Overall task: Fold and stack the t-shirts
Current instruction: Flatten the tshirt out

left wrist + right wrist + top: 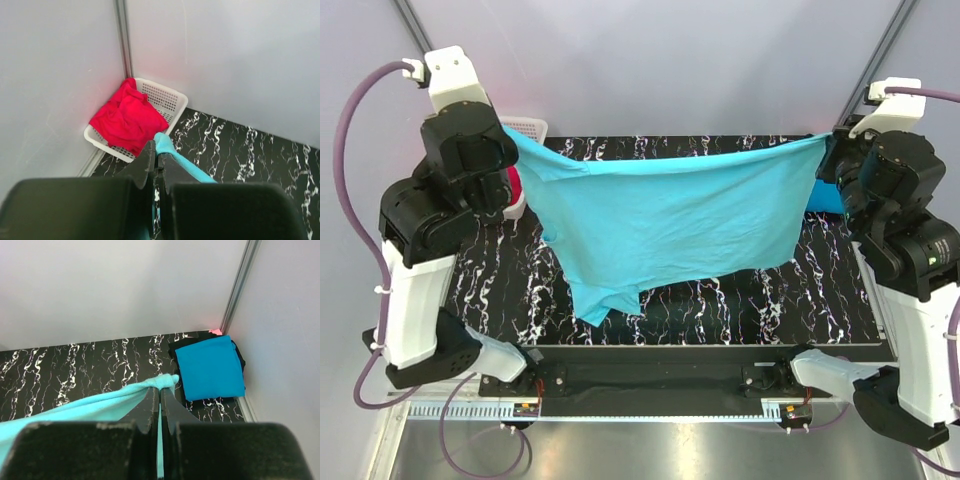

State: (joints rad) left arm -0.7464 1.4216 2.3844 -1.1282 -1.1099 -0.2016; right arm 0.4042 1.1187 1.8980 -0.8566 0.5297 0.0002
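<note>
- Turquoise shirt (670, 215): thin, soft fabric held up in the air between the two arms, spread wide above the tabletop (720, 310). Its top edge is pulled almost straight, and the body sags below in loose, shallow wrinkles. A sleeve and a hem corner droop lowest at the lower left. Whether they touch the surface cannot be told.
- Left tool (156, 150): dark, tapered fingers pressed together, pinching a bunched, rope-like corner of the turquoise shirt.
- Right tool (160, 392): closed the same way on the opposite corner, with the cloth gathered into a small knot at the fingertips and trailing off to the left as a taut band.
- The tabletop is glossy black, streaked with white marble-like veins.
- Basket (170, 97): white plastic with rounded corners and lattice walls, standing in the far left corner against the pale walls. A red shirt (127, 120) lies crumpled in it, its folds heaped over the rim.
- Blue shirt (210, 367): a deeper blue, folded into a flat, smooth rectangle in the far right corner. It lies on a folded black shirt (180, 347), whose edges show around it.
</note>
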